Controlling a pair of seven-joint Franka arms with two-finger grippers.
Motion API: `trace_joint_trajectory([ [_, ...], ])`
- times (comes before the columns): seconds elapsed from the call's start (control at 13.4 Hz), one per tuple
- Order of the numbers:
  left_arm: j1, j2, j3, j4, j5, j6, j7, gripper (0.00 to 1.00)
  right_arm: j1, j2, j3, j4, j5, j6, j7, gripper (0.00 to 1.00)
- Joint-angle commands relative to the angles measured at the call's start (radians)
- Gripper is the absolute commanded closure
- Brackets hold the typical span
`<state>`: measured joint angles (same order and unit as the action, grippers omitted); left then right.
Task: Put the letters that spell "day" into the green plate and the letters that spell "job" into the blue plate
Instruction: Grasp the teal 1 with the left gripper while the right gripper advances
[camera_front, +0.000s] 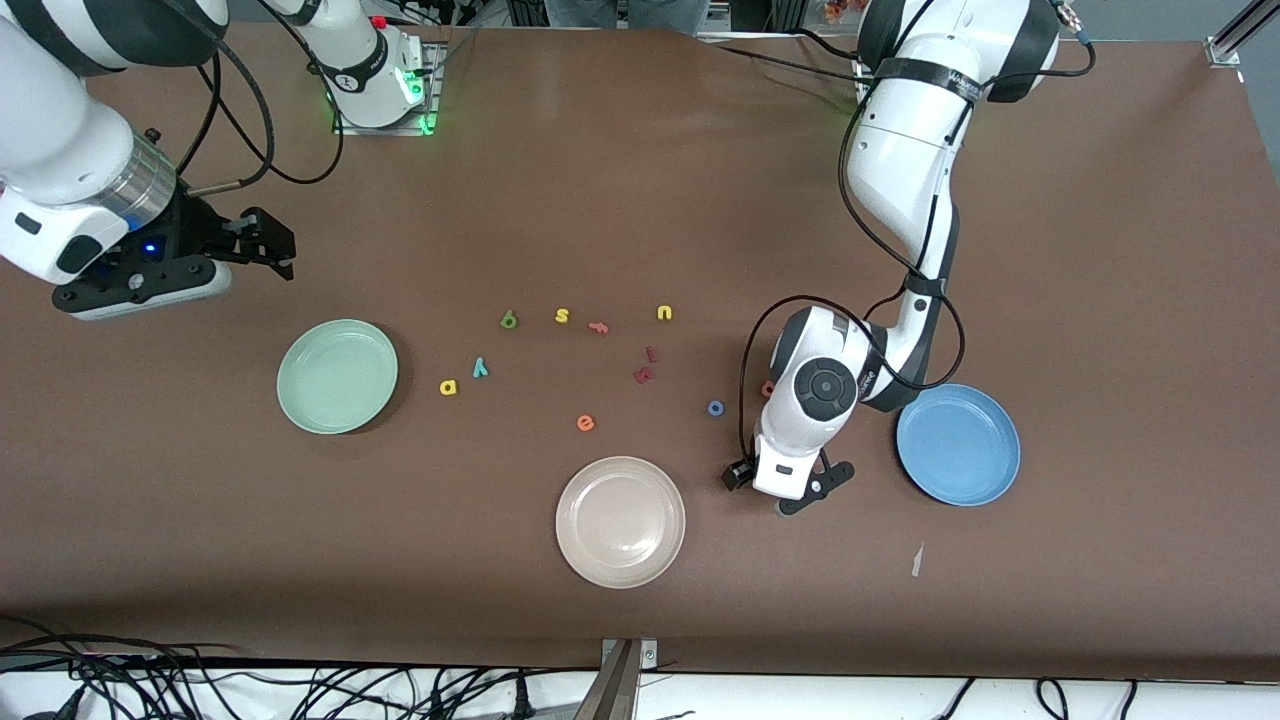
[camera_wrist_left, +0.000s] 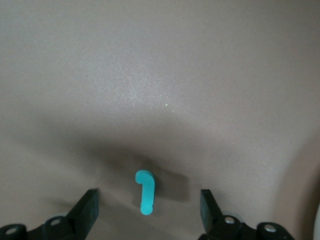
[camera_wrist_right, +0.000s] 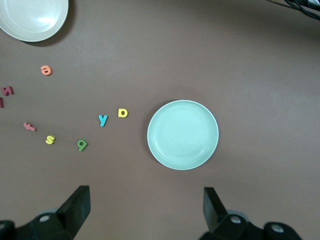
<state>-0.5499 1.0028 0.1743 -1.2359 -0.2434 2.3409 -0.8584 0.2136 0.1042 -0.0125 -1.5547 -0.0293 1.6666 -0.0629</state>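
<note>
The teal "j" (camera_wrist_left: 145, 192) lies flat on the table between the fingers of my left gripper (camera_wrist_left: 149, 200), which is open and does not touch it. That gripper (camera_front: 790, 490) is low over the table between the beige plate and the blue plate (camera_front: 958, 444) and hides the "j" in the front view. The blue "o" (camera_front: 715, 408) and a sliver of the salmon "b" (camera_front: 767, 388) lie beside that hand. The green "d" (camera_front: 509, 319), teal "y" (camera_front: 480, 367) and yellow "a" (camera_front: 448, 387) lie near the green plate (camera_front: 337, 376). My right gripper (camera_front: 268, 243) waits open over the right arm's end of the table.
A beige plate (camera_front: 620, 520) sits nearest the front camera. A yellow "s" (camera_front: 562, 315), a salmon "f" (camera_front: 598, 326), a yellow "u" (camera_front: 664, 313), an orange "e" (camera_front: 586, 423) and dark red letters (camera_front: 645, 375) lie mid-table. A pale scrap (camera_front: 917, 560) lies near the blue plate.
</note>
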Motion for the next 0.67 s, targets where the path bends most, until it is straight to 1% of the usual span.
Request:
trace_joint_trajectory([
  [0.0,-0.005,0.019,0.010,0.030,0.021,-0.011,0.016,0.44,0.003,0.017,-0.001,0.018,0.015,-0.019,-0.006,0.00],
  [0.07,-0.005,0.019,0.010,0.030,0.022,-0.011,0.021,0.49,0.001,0.016,-0.003,0.015,0.017,-0.024,-0.005,0.00],
  [0.22,-0.005,0.020,0.010,0.030,0.022,-0.011,0.024,0.63,0.000,0.014,-0.004,0.018,0.006,-0.057,-0.008,0.00],
  [0.45,-0.007,0.027,0.010,0.030,0.024,-0.011,0.024,0.83,-0.010,0.015,-0.013,0.019,0.000,-0.071,-0.076,0.00],
  [0.6,-0.013,0.028,0.011,0.030,0.027,-0.011,0.024,0.93,-0.011,0.015,-0.020,0.019,0.005,-0.103,-0.083,0.00],
])
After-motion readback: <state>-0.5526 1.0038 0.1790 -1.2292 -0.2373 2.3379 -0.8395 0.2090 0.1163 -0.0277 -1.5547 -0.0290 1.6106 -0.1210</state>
